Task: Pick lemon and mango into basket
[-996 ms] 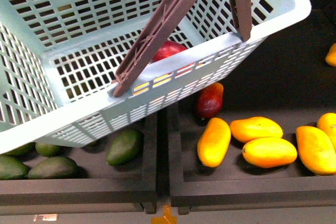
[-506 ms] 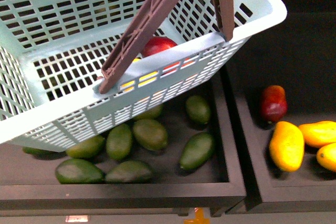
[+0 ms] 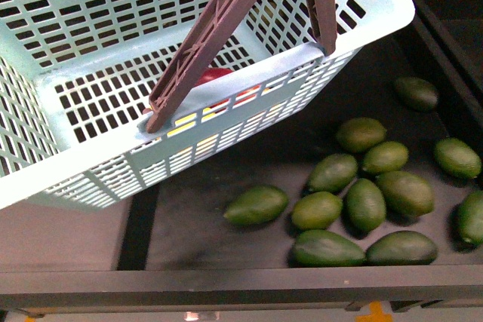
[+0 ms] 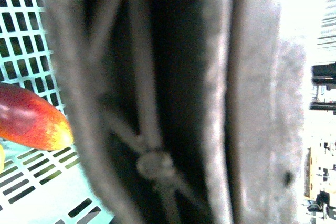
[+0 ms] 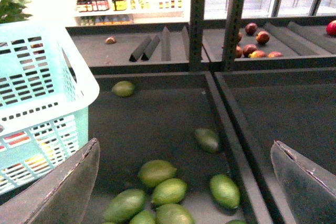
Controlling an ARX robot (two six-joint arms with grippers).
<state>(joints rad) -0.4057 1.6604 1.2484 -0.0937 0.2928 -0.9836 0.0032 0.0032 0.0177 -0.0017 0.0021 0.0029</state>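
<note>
Hanging in front of the robot, the basket (image 3: 68,148) fills the upper left of the front view, its two brown handles (image 3: 207,39) rising out of frame. The left wrist view is almost wholly taken up by a blurred close-up of a ribbed handle (image 4: 147,108), so the left gripper seems to be carrying the basket by it; the jaws themselves are not visible and I cannot tell how they stand. Just beside that handle, on the basket floor, lies a red fruit (image 4: 29,116) with a yellow tip, and yellow shows through the slots near it in the front view, too hidden to name.

The right gripper (image 5: 184,182) is open and empty, its two dark fingers (image 5: 63,192) spread wide. Below and ahead of it is a dark bin (image 5: 157,124) holding only green fruit (image 5: 168,191); the basket wall is close on one side of it. Far beyond it, on a back shelf, sit some red fruit (image 5: 257,45).

No lemon shows outside the basket, nor any yellow mango. The step in hand looks like searching or travelling between bins, not picking. The next move calls for bringing a yellow fruit under the open right gripper before any descent, with the basket kept level and clear of the bin edges.
</note>
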